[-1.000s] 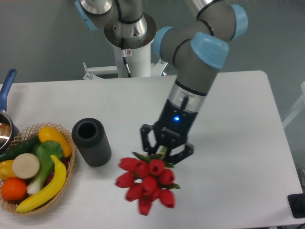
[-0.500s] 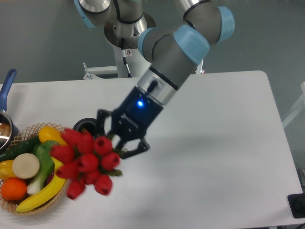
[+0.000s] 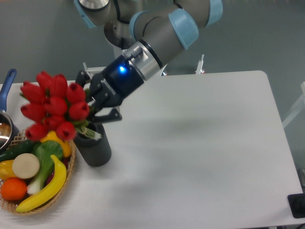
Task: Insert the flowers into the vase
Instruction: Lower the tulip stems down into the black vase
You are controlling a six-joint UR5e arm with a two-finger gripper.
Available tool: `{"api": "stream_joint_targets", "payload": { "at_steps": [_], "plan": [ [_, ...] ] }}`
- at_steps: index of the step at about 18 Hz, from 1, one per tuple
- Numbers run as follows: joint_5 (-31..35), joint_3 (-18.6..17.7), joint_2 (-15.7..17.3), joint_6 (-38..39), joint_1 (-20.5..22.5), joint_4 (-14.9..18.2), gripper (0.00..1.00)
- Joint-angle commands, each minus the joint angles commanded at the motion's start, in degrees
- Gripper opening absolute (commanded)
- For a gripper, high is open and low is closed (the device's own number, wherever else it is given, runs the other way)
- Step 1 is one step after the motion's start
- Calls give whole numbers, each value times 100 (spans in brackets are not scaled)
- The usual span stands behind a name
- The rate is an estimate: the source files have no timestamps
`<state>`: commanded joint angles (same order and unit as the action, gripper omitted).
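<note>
My gripper is shut on the stems of the flowers, a bunch of red tulip buds held up in the air at the left. The buds point left and up, above the basket. The green stem ends hang just over the mouth of the vase. The vase is a dark ribbed cylinder standing upright on the white table, right under my gripper. Its mouth is mostly hidden by the stems and my fingers.
A wicker basket with a banana, orange, greens and other produce stands at the left, touching the vase. A pot with a blue handle is at the far left edge. The arm's base stands behind the table.
The arm has swung left and up with the flowers. The bunch rose from low over the table to above the basket, and the stem ends are now over the vase's mouth.
</note>
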<state>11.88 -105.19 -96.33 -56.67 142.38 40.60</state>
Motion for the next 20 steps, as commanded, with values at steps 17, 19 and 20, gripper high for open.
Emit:
{"api": "stream_joint_targets", "payload": {
  "at_steps": [17, 19, 20],
  "plan": [
    [-168, -853, 194, -888, 62, 0, 16],
    [-159, -924, 141, -1038, 44, 0, 18],
    [-151, -950, 80, -1065, 44, 0, 18]
  ]
}}
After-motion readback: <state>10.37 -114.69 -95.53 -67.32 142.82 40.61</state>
